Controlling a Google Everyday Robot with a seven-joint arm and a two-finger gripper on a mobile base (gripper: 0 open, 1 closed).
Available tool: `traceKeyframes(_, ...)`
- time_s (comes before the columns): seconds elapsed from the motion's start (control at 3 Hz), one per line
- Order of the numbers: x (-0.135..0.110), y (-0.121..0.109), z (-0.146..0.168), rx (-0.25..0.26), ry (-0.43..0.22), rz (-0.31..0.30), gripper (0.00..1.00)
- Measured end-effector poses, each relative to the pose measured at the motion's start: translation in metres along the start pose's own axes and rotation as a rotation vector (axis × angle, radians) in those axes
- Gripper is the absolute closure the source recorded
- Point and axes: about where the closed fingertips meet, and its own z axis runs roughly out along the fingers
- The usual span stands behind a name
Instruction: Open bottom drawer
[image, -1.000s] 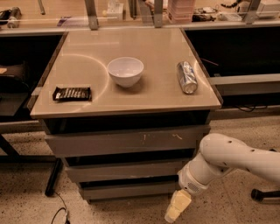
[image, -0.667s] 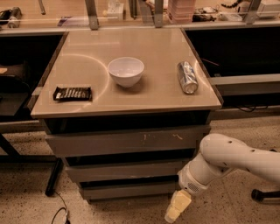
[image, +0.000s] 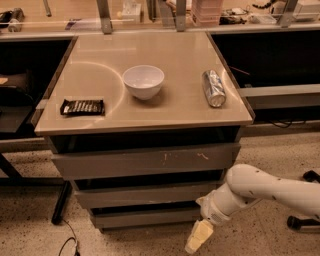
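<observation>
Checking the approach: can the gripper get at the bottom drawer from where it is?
Probably yes. The gripper hangs just off the right end of the bottom drawer, with nothing between them.

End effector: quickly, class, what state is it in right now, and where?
End effector: low near the floor, by the right end of the bottom drawer; open or closed cannot be told.

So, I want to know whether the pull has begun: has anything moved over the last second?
Only the arm has visibly moved. The gripper hangs low by the right end of the bottom drawer, a little lower than before; whether it touches the drawer cannot be told. The drawer front is no further out, and the white bowl, the can and the wrapped snack bar lie as they did.
</observation>
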Motion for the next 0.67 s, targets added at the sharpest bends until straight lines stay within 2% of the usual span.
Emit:
traceKeyframes(0.33,0.016,-0.032,0.038,-0.018,-0.062,0.001,0.0)
traceKeyframes(0.67,0.032,-0.054,0.075,-0.054,-0.092,0.009,0.0)
